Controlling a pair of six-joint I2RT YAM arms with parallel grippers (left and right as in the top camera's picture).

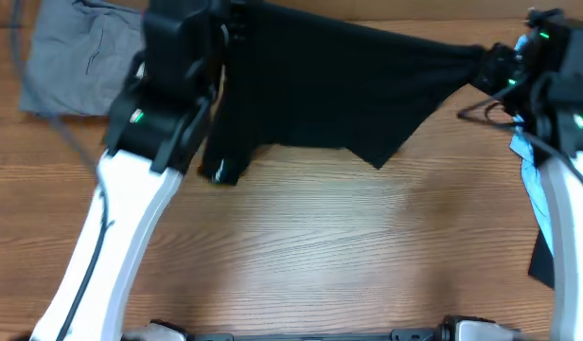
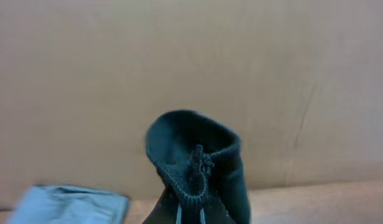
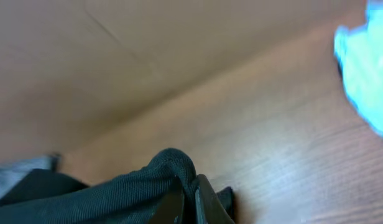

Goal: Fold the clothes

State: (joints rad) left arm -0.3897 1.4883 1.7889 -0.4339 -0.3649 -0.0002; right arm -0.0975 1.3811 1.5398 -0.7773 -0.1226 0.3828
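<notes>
The clothes, one black shirt [image 1: 339,85], are stretched across the far side of the table between my two grippers. The lower edge of the shirt reaches the wood, and a small white mark [image 1: 220,172] shows at its left corner. My left gripper [image 1: 230,33] is shut on the shirt's left end. In the left wrist view a bunched, stitched edge of the shirt [image 2: 191,155] sticks up from the left gripper [image 2: 190,214]. My right gripper [image 1: 488,66] is shut on the right end. In the right wrist view a ridge of black fabric [image 3: 117,190] is pinched in the right gripper [image 3: 190,202].
A grey folded garment [image 1: 74,57] lies at the far left, also seen as the grey garment [image 2: 67,205]. A light blue shirt [image 1: 533,180] lies by the right arm, with the same light blue shirt [image 3: 365,81] in the wrist view. A brown wall [image 2: 179,62] backs the table.
</notes>
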